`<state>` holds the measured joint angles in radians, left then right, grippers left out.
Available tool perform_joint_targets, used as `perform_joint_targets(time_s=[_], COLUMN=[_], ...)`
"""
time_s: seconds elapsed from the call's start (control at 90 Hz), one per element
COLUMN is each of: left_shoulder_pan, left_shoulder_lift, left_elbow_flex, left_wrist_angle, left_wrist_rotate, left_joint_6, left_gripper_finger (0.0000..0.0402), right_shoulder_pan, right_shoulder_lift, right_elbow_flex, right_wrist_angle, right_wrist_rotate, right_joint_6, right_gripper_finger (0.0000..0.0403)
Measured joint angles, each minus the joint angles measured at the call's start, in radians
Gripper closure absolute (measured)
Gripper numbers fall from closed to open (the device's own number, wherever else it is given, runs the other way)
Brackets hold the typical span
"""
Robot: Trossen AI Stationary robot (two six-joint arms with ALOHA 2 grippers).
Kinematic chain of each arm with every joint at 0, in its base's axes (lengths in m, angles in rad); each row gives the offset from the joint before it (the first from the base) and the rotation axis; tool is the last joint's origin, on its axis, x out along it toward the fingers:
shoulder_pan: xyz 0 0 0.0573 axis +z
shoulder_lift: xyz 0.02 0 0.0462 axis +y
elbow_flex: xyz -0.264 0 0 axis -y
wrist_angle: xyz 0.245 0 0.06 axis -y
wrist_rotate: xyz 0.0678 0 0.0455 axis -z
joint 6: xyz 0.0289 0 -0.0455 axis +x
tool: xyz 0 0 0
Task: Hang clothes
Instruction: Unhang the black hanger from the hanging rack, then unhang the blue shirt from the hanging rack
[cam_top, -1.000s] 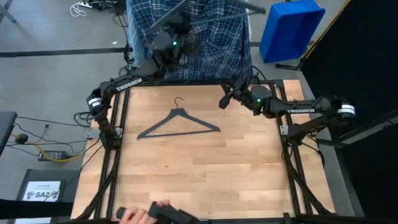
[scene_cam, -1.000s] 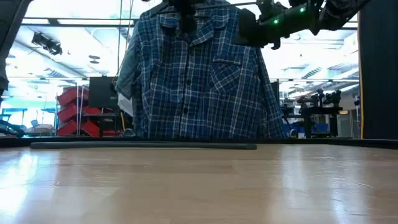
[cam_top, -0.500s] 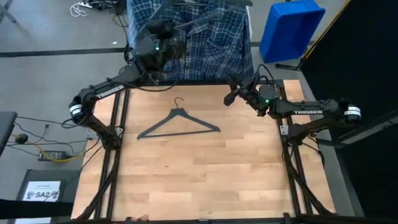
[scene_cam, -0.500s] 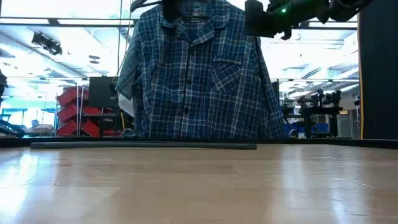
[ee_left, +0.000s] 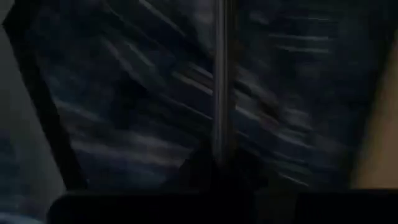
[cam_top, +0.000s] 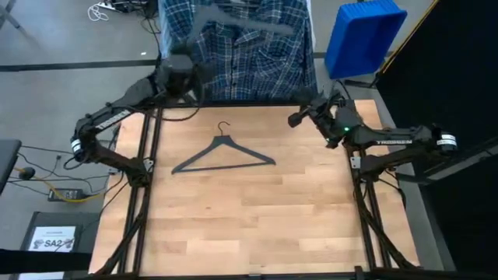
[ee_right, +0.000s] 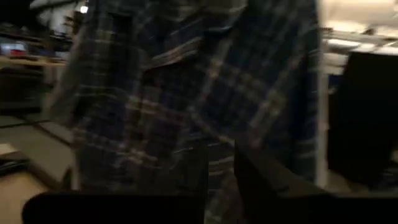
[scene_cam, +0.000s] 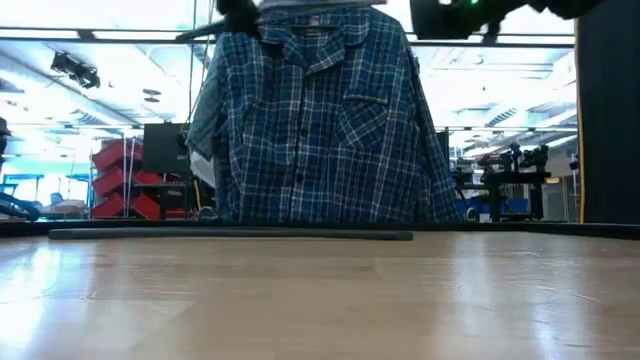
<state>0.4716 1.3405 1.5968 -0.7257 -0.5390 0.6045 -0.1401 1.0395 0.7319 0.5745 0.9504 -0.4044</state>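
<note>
A dark blue plaid shirt (cam_top: 249,54) hangs from its shoulders beyond the table's far edge, front toward the table (scene_cam: 320,130). A blurred grey hanger shape (cam_top: 233,19) shows at its top. A second dark hanger (cam_top: 224,154) lies flat on the far half of the table. My left gripper (cam_top: 180,74) is at the far left corner, beside the shirt's left shoulder (scene_cam: 238,8). My right gripper (cam_top: 298,117) hovers open near the far right corner, facing the shirt (ee_right: 219,174) with nothing between its fingers.
A blue bin (cam_top: 364,35) stands on the floor beyond the far right corner. A lighter grey garment (scene_cam: 203,120) hangs behind the plaid shirt on its left. The table's black frame rails (cam_top: 148,155) run along both sides. Bare wood fills the near half (cam_top: 249,225).
My left gripper has drawn away from the shirt's collar toward the table's far left corner. My right gripper has backed a little toward the right edge and risen. The plaid shirt stays hanging in place. A person's hand at the near edge has gone out of view.
</note>
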Motion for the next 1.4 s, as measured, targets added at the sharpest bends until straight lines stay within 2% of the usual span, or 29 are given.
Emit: perform_joint_targets(time_s=[0.056,0.167,0.311,0.378,0.5,0.567,0.733,0.833,0.944,1.111,1.256,1.311,1.4], left_shoulder_pan=[-0.015,-0.086,-0.159,-0.170,-0.166,-0.168,-0.178,-0.176,-0.178,-0.177,-0.177,-0.178,-0.177], left_shoulder_lift=[-0.006,-0.004,-0.006,-0.008,-0.003,-0.004,-0.003,-0.004,-0.003,-0.004,0.000,0.000,0.000], left_elbow_flex=[-0.032,-0.139,-0.269,-0.343,-0.496,-0.586,-0.800,-0.888,-0.968,-0.991,-0.934,-0.872,-0.715], left_wrist_angle=[-0.047,-0.081,-0.122,-0.107,-0.074,-0.014,0.138,0.219,0.236,0.159,0.077,-0.009,-0.215], left_wrist_rotate=[0.030,0.049,0.071,0.145,0.404,0.504,0.542,0.569,0.636,0.649,0.654,0.583,0.357], left_joint_6=[-0.060,-0.080,-0.190,-0.226,-0.298,-0.342,-0.414,-0.464,-0.535,-0.524,-0.502,-0.473,-0.425], left_gripper_finger=[0.0401,0.0401,0.0401,0.0401,0.0401,0.0401,0.0401,0.0401,0.0390,0.0328,0.0258,0.0235,0.0207], right_shoulder_pan=[0.016,0.043,0.067,0.080,0.102,0.117,0.150,0.175,0.203,0.226,0.242,0.245,0.241], right_shoulder_lift=[-0.026,-0.074,-0.119,-0.130,-0.131,-0.126,-0.116,-0.110,-0.108,-0.109,-0.109,-0.109,-0.109], right_elbow_flex=[0.000,0.000,0.000,0.000,0.000,0.000,0.000,0.000,0.000,0.000,0.000,0.000,0.000], right_wrist_angle=[0.000,-0.001,-0.001,-0.003,-0.005,-0.012,-0.012,-0.013,-0.015,-0.015,-0.016,-0.015,-0.016], right_wrist_rotate=[0.035,0.089,0.137,0.143,0.143,0.143,0.141,0.142,0.138,0.134,0.131,0.130,0.129], right_joint_6=[-0.028,-0.089,-0.105,-0.105,-0.087,-0.077,-0.071,-0.056,-0.019,-0.007,-0.006,-0.012,-0.014], right_gripper_finger=[0.0351,0.0351,0.0351,0.0351,0.0351,0.0351,0.0351,0.0351,0.0351,0.0351,0.0351,0.0351,0.0353])
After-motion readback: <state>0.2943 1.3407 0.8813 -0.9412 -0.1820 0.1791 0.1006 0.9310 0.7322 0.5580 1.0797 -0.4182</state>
